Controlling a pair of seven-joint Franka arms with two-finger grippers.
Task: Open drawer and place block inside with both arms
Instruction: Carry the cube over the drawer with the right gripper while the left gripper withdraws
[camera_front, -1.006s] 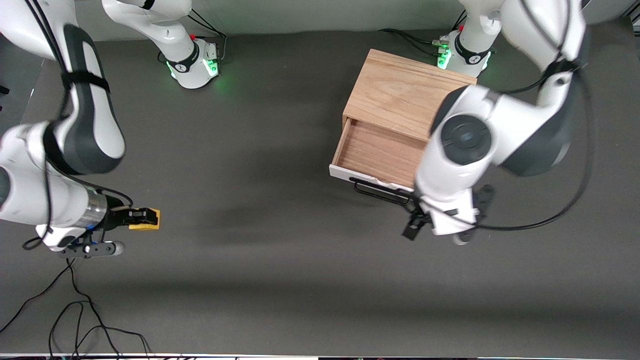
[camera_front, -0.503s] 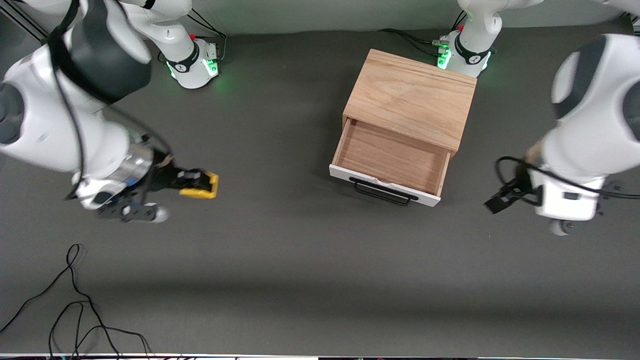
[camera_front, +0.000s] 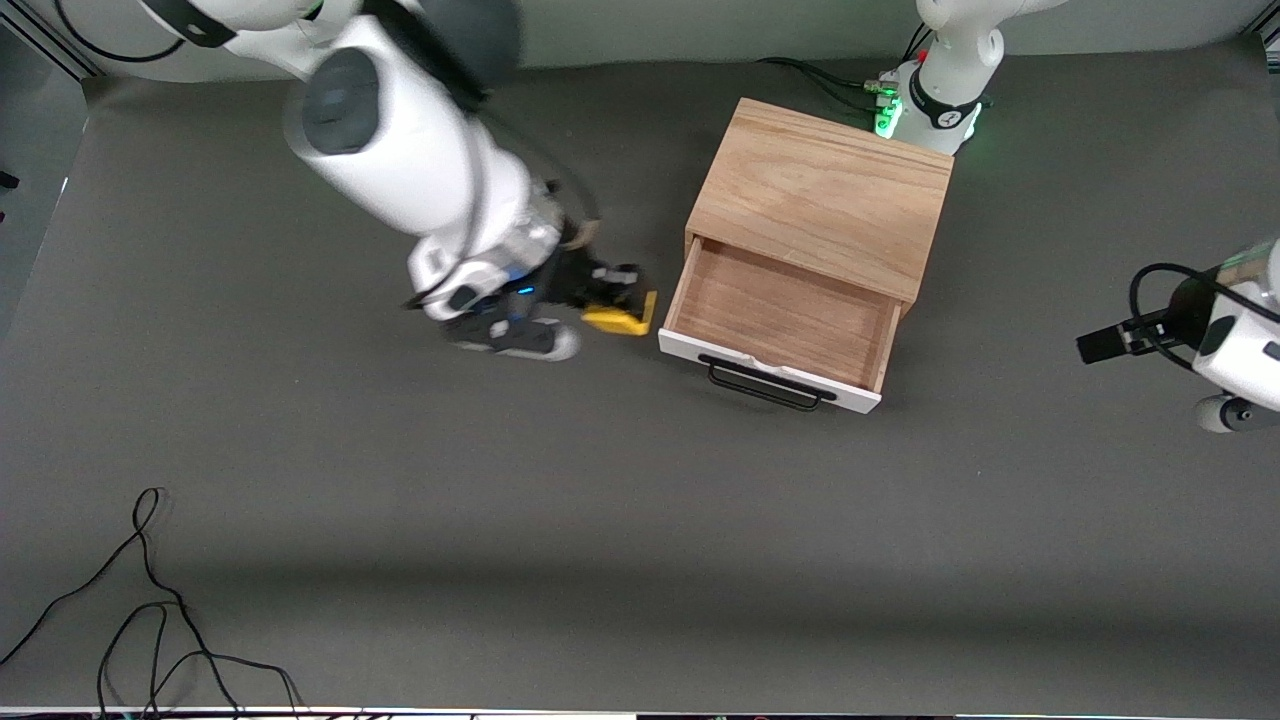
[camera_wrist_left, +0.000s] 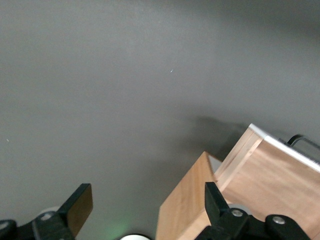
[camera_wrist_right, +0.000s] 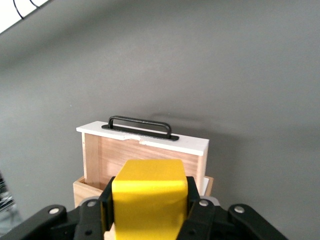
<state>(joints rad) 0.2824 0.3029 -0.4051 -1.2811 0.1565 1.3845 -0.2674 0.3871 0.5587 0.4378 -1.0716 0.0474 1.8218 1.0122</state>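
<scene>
The drawer stands pulled open from the light oak box, its wood interior bare, with a white front and black bar handle. My right gripper is shut on the yellow block and holds it above the table right beside the drawer's side at the right arm's end. In the right wrist view the block sits between the fingers, with the drawer past it. My left gripper is open and empty, above the table toward the left arm's end, apart from the box.
Loose black cables lie on the grey mat at the near corner toward the right arm's end. The left arm's green-lit base stands just past the box.
My right arm has swung the block from the right arm's end of the table to the drawer's side. My left arm has withdrawn from the handle toward its own end of the table.
</scene>
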